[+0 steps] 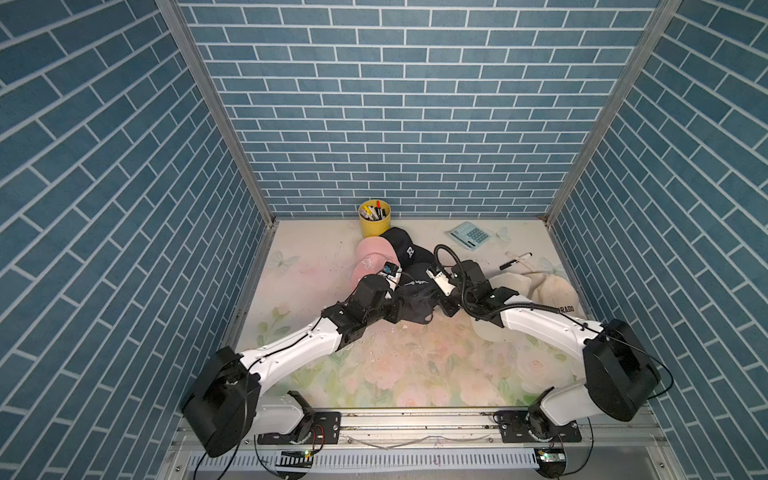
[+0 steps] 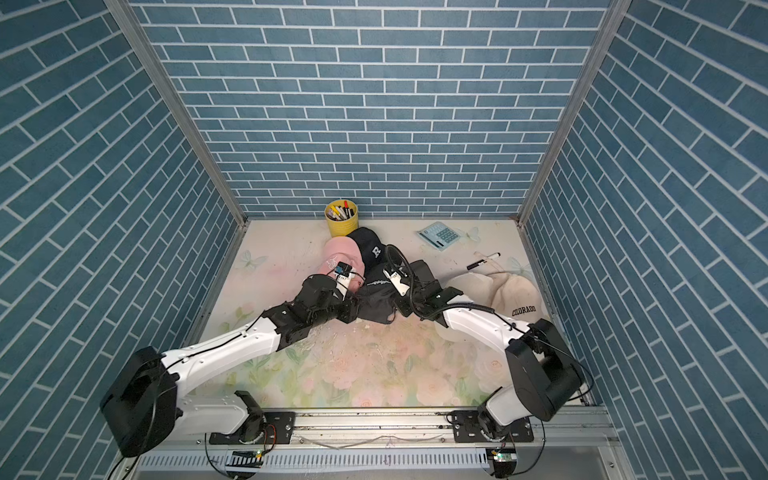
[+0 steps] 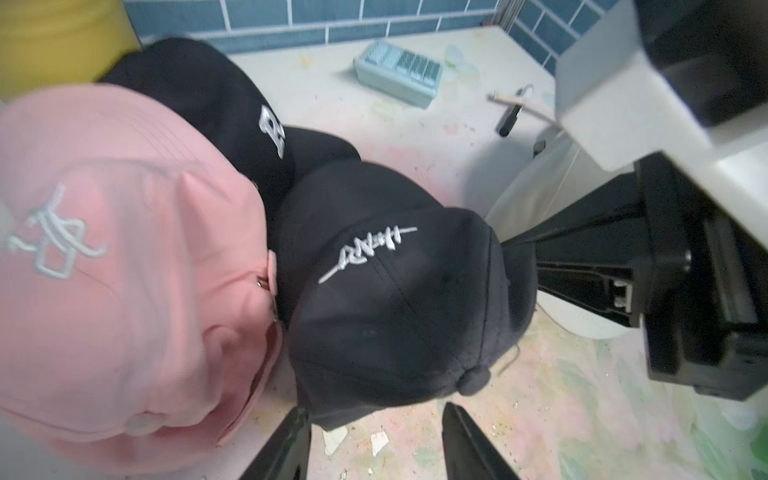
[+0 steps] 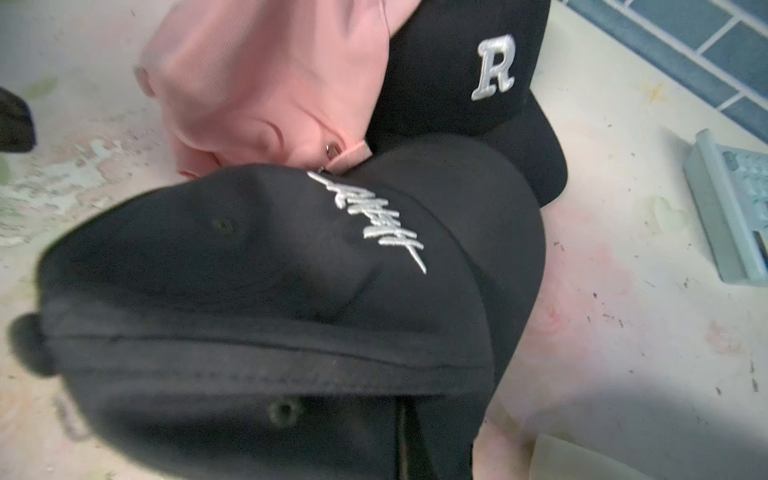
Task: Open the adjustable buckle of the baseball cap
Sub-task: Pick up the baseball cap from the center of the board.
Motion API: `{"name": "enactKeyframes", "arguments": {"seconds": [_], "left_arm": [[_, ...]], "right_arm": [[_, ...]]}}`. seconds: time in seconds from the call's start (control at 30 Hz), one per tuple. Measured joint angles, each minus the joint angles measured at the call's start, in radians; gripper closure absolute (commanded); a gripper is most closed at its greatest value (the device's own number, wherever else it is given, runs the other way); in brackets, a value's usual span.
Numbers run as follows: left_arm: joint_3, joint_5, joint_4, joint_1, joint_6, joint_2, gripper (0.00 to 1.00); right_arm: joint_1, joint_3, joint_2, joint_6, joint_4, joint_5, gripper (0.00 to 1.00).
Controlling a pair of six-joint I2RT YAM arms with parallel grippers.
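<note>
The black cap [image 1: 415, 293] with the white scribble word sits in the middle of the flowery table [image 1: 395, 374], right between the two arms. Its brim points to the far wall and its back points to the near side, so its long way runs far to near. The buckle is hidden (I think it sits low at the back, on the near side, with its strap going left to right). The left gripper [image 3: 380, 440] is at that near back edge. Its two fingers [image 3: 291, 444] are apart, with the cap's rim just in front of them, so it looks like the closer one for the buckle. The right gripper [image 3: 532, 255] is closed tight, with its tips against the cap's right side. I cannot tell if it pinches any cloth. The cap is soft, floppy cloth with stitched seams and a round button on top. A pink cap [image 3: 124, 249] touches it on the left, and the R cap [image 4: 478, 83] lies just behind.
</note>
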Motion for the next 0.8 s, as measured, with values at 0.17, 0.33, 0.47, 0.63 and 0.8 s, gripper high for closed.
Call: {"name": "enactKeyframes", "arguments": {"seconds": [0.17, 0.33, 0.47, 0.63, 0.8], "left_arm": [[0.024, -0.082, -0.003, -0.074, 0.088, -0.075, 0.43], [0.065, -0.191, -0.004, -0.171, 0.201, -0.086, 0.42], [0.080, -0.250, -0.002, -0.218, 0.257, -0.086, 0.42], [0.076, -0.301, 0.003, -0.235, 0.274, -0.083, 0.42], [0.046, -0.344, 0.010, -0.257, 0.272, -0.091, 0.41]], "right_arm": [[-0.002, 0.166, -0.012, 0.083, -0.187, -0.067, 1.00], [-0.012, 0.284, 0.012, 0.173, -0.310, -0.117, 1.00], [-0.026, 0.296, 0.019, 0.210, -0.350, -0.132, 1.00], [-0.036, 0.296, 0.026, 0.222, -0.371, -0.137, 1.00], [-0.044, 0.297, 0.028, 0.227, -0.377, -0.137, 1.00]]}}
